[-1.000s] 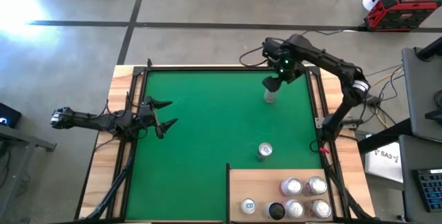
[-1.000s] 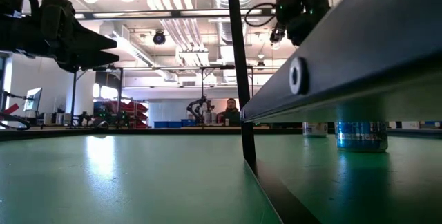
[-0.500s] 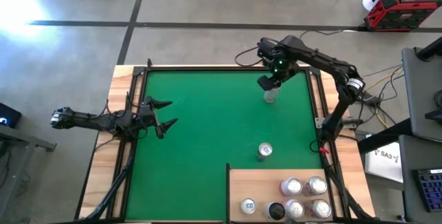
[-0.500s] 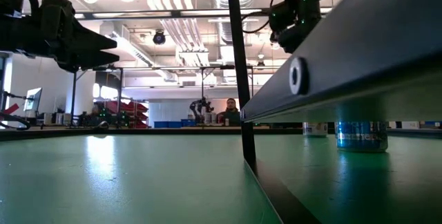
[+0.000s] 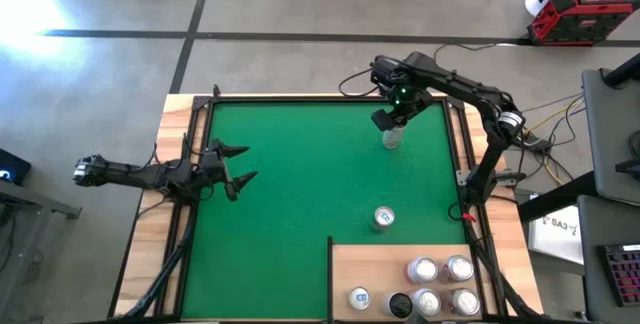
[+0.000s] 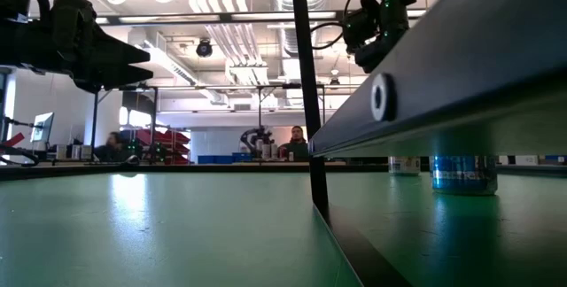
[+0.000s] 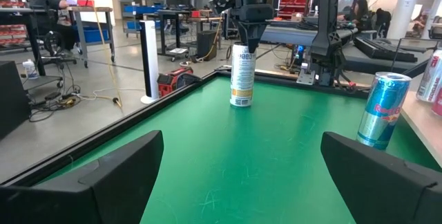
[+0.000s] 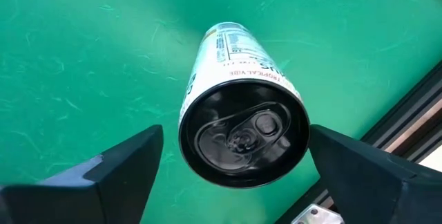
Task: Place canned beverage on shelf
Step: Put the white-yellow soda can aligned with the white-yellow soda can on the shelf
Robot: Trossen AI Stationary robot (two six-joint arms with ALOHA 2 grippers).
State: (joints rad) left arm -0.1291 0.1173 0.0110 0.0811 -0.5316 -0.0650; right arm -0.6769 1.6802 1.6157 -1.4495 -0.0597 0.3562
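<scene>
A tall white can [image 5: 392, 140] with a black top [image 8: 243, 140] stands upright on the green mat [image 5: 290, 194] near its far right corner. My right gripper [image 5: 390, 122] hangs over it, pointing down and open. Its fingers [image 8: 121, 165] stand on either side of the can's top without touching it; the left wrist view shows the right gripper [image 7: 250, 36] just above the white can [image 7: 241, 75]. A blue can [image 5: 382, 218] stands on the mat just beyond the shelf [image 5: 350, 264]. My left gripper [image 5: 240, 164] waits open at the table's left edge.
The pale wooden shelf fills the near right corner and carries several cans [image 5: 440, 284]. In the low view its dark edge [image 6: 443, 74] covers the right side. Black rails [image 5: 458, 134] run along the mat's edges close to the white can. The middle and left of the mat are bare green.
My right gripper has sunk a little toward the white can's top and shifted slightly toward the table's left edge, staying pointed down. The can has stayed where it was.
</scene>
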